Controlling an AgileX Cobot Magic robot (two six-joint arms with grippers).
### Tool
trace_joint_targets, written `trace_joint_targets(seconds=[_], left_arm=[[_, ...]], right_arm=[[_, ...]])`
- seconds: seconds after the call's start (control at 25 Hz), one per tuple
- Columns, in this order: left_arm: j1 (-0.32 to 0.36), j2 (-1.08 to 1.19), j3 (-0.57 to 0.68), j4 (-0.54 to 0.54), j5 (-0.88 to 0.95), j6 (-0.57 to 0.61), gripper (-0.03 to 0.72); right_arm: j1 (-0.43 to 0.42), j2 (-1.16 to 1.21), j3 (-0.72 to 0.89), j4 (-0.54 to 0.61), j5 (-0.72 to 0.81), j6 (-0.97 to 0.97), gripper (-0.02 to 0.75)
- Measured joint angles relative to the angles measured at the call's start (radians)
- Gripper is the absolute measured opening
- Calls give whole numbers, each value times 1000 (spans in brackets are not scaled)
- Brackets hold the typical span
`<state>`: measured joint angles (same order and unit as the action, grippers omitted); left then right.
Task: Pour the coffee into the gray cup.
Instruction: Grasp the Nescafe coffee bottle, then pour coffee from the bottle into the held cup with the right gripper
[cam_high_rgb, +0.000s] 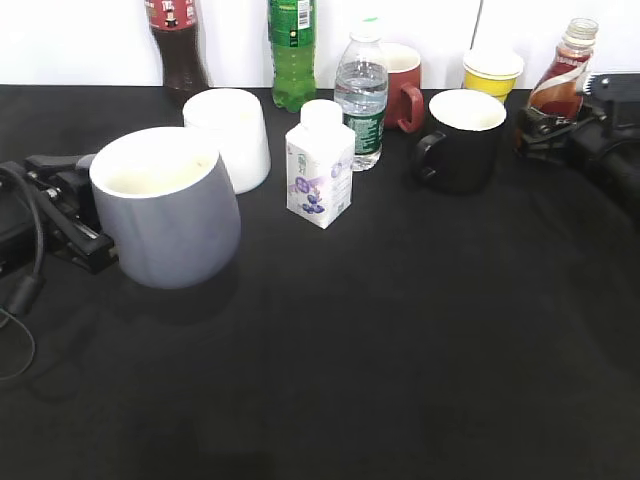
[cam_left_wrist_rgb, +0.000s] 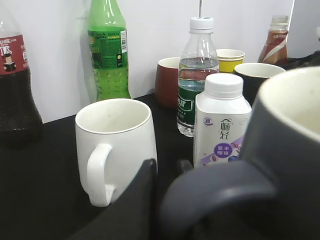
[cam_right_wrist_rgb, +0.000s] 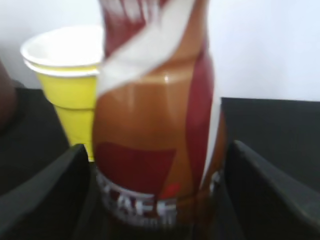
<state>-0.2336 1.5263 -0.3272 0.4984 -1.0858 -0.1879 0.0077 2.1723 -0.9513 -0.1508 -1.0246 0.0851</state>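
Note:
The gray cup (cam_high_rgb: 170, 220) is held tilted above the left of the black table. My left gripper (cam_high_rgb: 92, 238) is to the left of it, shut on its loop handle. In the left wrist view the handle (cam_left_wrist_rgb: 220, 190) fills the foreground beside the gripper (cam_left_wrist_rgb: 169, 167), with the cup's body (cam_left_wrist_rgb: 290, 140) at the right. The coffee (cam_high_rgb: 562, 80), a curvy bottle of brown liquid with a red-and-white label, is at the far right back, leaning slightly. My right gripper (cam_high_rgb: 548, 125) is open around its lower body. In the right wrist view the bottle (cam_right_wrist_rgb: 150, 115) sits between the gripper's fingers (cam_right_wrist_rgb: 157, 165).
A white mug (cam_high_rgb: 235, 130) stands just behind the gray cup. A small milk carton (cam_high_rgb: 320, 170) and a water bottle (cam_high_rgb: 362, 95) are mid-table. A black mug (cam_high_rgb: 462, 140), red mug (cam_high_rgb: 405, 85) and yellow cup (cam_high_rgb: 492, 72) stand near the coffee. Green (cam_high_rgb: 293, 50) and cola (cam_high_rgb: 178, 45) bottles line the back.

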Motion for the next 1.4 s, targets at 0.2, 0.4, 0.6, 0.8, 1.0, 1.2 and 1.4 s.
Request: trace_joint_targets(seconds=[0.2,0.4,0.6,0.8,1.0,1.2,1.4], left_arm=[[0,0,0,0,-1,0,81],[0,0,0,0,-2,0,81],[0,0,0,0,-2,0,81],[0,0,0,5,-5,0,81],[0,0,0,40,-5,0,81],[-2,0,0,125,-6,0,81],[-3,0,0,131,-6,0,81]], right_arm=[[0,85,-96,-9,4,6,630],[10,119,-182,-72,47,24,563],[13,120,-182,-61,47,23,533],[13,21,-63,-57,25,-17,533],[14,-224,84,-61,26,-19,533],[15,-488,165,-307,193,143,533],[186,-632,170,-459,302,289,533]])
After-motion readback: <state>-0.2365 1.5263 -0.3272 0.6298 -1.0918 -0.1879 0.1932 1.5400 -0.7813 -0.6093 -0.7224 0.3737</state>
